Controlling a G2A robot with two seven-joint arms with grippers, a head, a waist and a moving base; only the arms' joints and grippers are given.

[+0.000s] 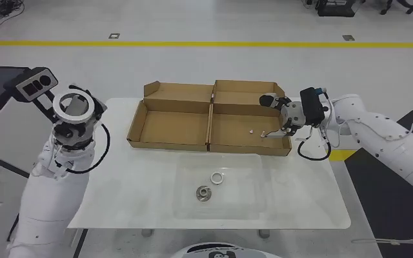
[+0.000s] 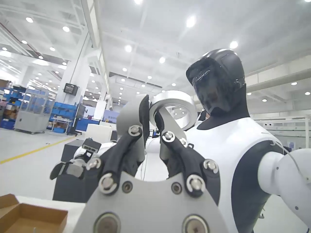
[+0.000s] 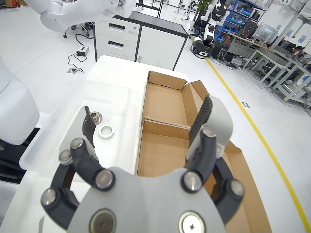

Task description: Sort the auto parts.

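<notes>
My left gripper is raised off the table's left end, shut on the rim of a large silver metal ring, which faces up beside the table. My right gripper hangs open over the right end of the cardboard box's right compartment, nothing between its fingers. A small silver ring and a flanged metal part lie in the clear plastic tray; the right wrist view has them as the ring and the flanged part. Two tiny pale parts rest in the right compartment.
The cardboard box has two open compartments with raised flaps at the table's far side. The clear tray sits in front of it on the white table. A black-topped cabinet stands beyond the table's left end.
</notes>
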